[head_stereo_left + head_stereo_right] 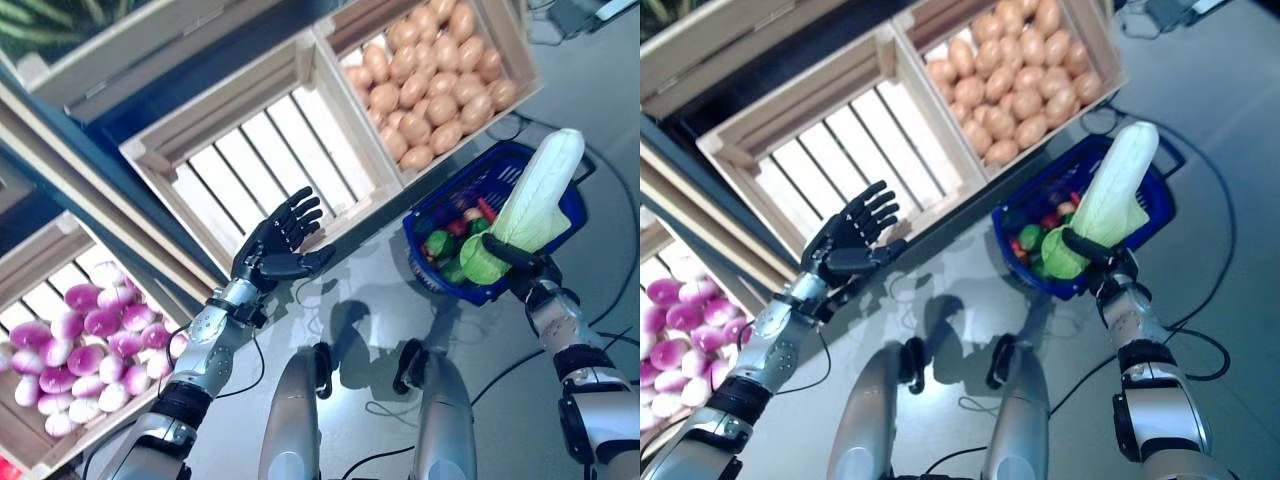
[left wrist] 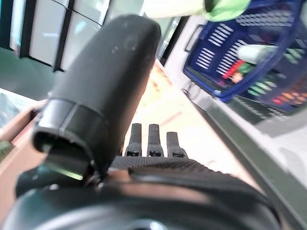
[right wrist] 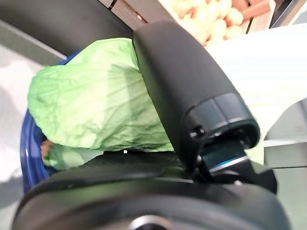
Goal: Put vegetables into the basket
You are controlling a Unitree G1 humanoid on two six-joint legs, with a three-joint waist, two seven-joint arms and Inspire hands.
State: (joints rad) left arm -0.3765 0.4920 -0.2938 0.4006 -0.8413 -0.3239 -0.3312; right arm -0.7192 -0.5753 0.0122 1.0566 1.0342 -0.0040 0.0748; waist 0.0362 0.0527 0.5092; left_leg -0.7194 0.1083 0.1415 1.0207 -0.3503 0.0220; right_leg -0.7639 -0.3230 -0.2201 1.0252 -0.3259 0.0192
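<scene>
- Napa cabbage (image 1: 535, 195): long pale head, held in the right hand (image 1: 522, 262) by its green leafy end, white end pointing up and away from the hand. It hangs over the blue basket (image 1: 570, 210), not yet inside.
- Right hand: fingers and thumb curled round the leafy end; the right wrist view shows crumpled green leaf (image 3: 96, 100) pressed against the thumb.
- Handling, my read: fairly heavy and top-loaded when gripped at one end, so it will want to tip. Leaf end is soft and will compress or tear; the white ribbed part looks stiffer and would make a better grip. Surface looks smooth, could slip.
- Basket sits just beyond and below the right hand, already holding small green and red vegetables (image 1: 455, 240). The cabbage looks longer than the basket is wide, so it probably has to go in lying down or on a slant.
- Left hand (image 1: 283, 240): empty, fingers straight and spread, palm inward, near the edge of an empty slatted crate (image 1: 262, 160).
- Beyond the right hand: crate of potatoes (image 1: 430, 85). Beside the left forearm: crate of purple turnips (image 1: 85, 340).
</scene>
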